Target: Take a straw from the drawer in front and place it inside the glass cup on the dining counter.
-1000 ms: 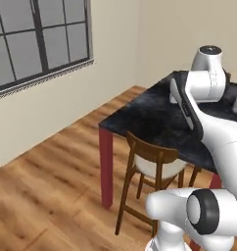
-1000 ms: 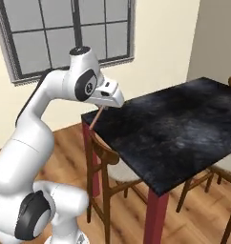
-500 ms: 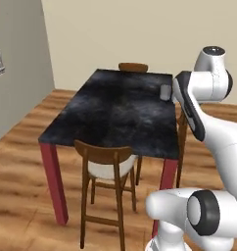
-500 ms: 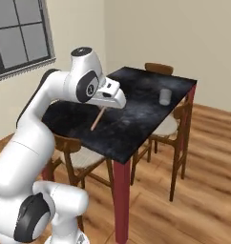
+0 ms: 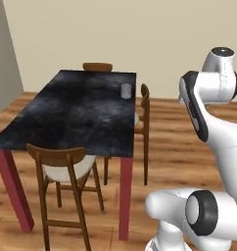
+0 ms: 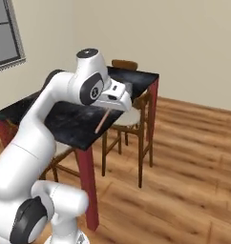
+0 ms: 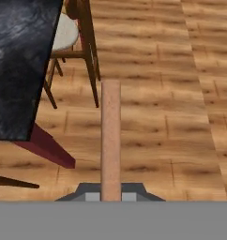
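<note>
The two-finger gripper [image 7: 110,197] clamps a thin, straight brownish-tan straw [image 7: 110,140] (uniform, unbent) above the wooden floor [image 7: 181,117].

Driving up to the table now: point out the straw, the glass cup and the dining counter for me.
straw [image 7: 110,140]: hand view, middle of the tan shaft.
glass cup [image 5: 126,90]: left base view, its side wall.
dining counter [image 5: 71,115]: left base view, bare black top.

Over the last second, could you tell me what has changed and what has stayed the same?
The base has swung round: the window has left the left base view, and the dining counter is now seen lengthwise. The gripper stays shut on the straw. The glass cup stands where it was.
</note>
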